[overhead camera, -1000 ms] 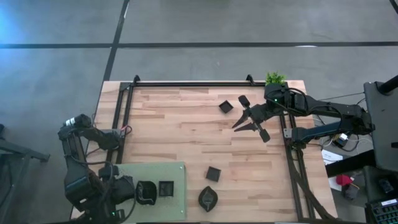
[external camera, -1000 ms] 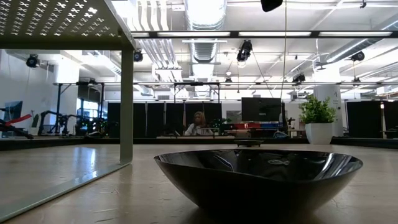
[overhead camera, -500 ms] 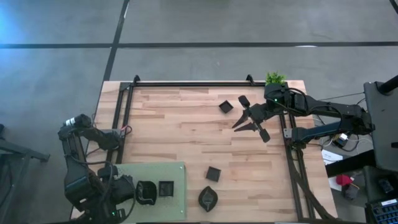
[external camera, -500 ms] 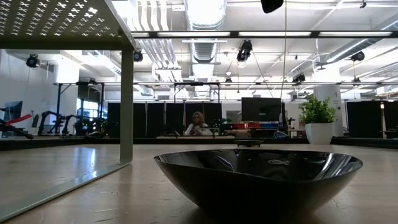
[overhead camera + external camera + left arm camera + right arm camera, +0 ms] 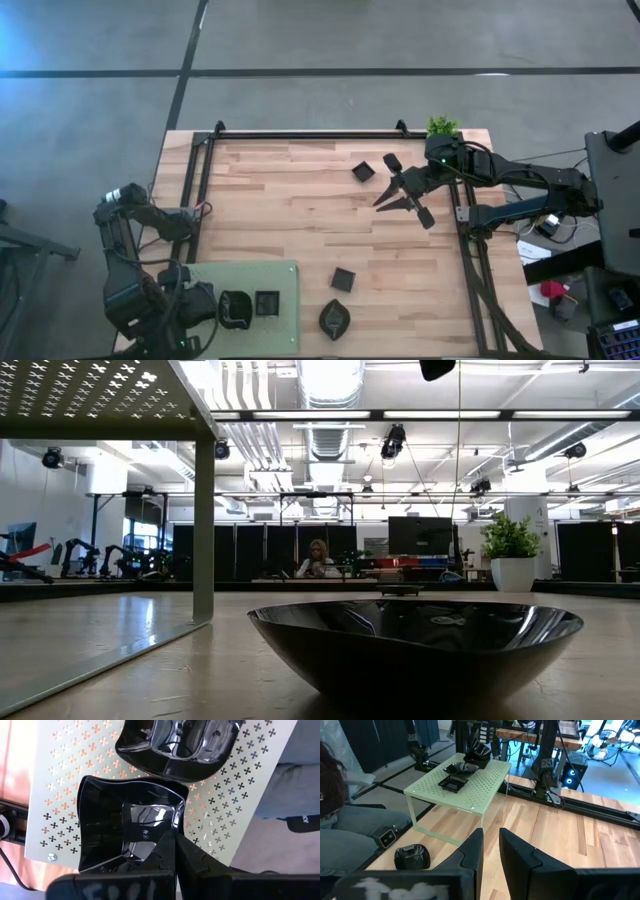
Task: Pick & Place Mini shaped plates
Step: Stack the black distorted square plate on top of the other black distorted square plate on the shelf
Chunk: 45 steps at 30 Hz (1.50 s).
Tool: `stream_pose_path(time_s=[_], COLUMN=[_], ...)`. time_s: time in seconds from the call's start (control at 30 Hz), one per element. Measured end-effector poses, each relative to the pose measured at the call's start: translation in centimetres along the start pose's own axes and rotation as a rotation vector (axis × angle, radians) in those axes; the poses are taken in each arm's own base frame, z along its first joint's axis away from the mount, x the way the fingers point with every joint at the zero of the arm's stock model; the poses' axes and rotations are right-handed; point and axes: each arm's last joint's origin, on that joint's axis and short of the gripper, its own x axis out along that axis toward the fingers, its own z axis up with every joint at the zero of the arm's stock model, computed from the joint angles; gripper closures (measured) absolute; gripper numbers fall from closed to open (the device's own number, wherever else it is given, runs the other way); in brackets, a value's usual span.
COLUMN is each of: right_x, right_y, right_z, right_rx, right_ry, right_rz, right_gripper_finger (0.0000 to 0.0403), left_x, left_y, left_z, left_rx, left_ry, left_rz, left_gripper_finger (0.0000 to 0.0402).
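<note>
Right end effector [image 5: 385,199] hovering over the tabletop [image 5: 280,215] near its right edge, fingers parted by a narrow gap, nothing seen between them. Just beside it, toward the far edge, a square mini plate [image 5: 363,172], lying flat and apart from the fingers. Two more mini plates well apart from it, by the near edge: a small square one [image 5: 343,279] and a leaf-like one [image 5: 334,318]. Two others already set on the green perforated stand [image 5: 245,275] at the near left corner. Left end effector [image 5: 175,842] closed on a plate's rim, held still over that stand. Potted plant [image 5: 441,126] at the far right corner.

Step in hand, by the look of it: the placing of the plate in the left fingers. Next move likely calls for wider left fingers, to let go of the plate's rim.
</note>
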Motion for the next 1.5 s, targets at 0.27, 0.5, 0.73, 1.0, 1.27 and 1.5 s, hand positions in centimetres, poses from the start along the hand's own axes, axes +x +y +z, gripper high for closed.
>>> stream_pose_path(time_s=[0.27,0.5,0.73,1.0,1.27,1.5], right_x=[0.00,0.00,0.00,0.00,0.00,0.00], right_y=[0.00,0.00,0.00,0.00,0.00,0.00], right_z=[0.00,0.00,0.00,0.00,0.00,0.00], right_rx=[0.000,0.000,0.001,0.138,0.152,0.160], right_ry=[0.000,0.000,0.000,0.000,0.000,0.000], right_rz=[0.000,0.000,0.000,0.000,0.000,0.000], right_gripper_finger=[0.0346,0.0346,0.0346,0.0346,0.0346,0.0346], left_x=[0.02,0.02,0.02,0.01,0.00,-0.01], left_y=[-0.01,-0.05,-0.04,-0.02,-0.02,-0.01], left_z=[0.01,0.09,0.10,0.12,0.11,0.10], left_rx=[-0.032,-0.024,-0.024,0.014,0.015,0.016], left_ry=[0.006,0.010,0.012,0.011,0.011,0.011], left_rz=[0.000,-0.007,-0.007,-0.008,-0.008,-0.009], left_gripper_finger=[0.0401,0.0401,0.0401,0.0401,0.0401,0.0401])
